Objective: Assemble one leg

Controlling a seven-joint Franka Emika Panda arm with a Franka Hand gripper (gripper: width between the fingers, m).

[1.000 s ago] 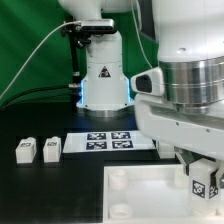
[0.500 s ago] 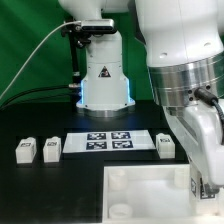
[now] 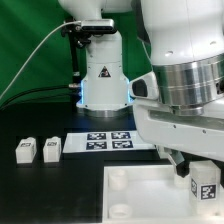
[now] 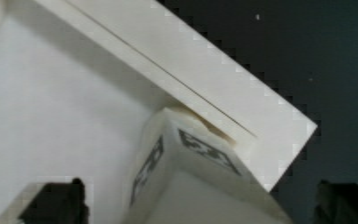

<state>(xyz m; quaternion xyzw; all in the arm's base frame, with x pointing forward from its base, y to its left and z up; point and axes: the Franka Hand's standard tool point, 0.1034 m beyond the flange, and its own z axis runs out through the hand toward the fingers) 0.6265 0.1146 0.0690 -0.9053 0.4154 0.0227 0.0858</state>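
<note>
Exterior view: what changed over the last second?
The arm swung out and back: half a second ago it had turned enough to uncover a leg right of the marker board; now it hides that spot again. The tagged leg at the tool sits over the tabletop's right side, about as high as a second ago. It is not gripped: the gripper is open. The two legs at left, board and tabletop stayed put.
</note>
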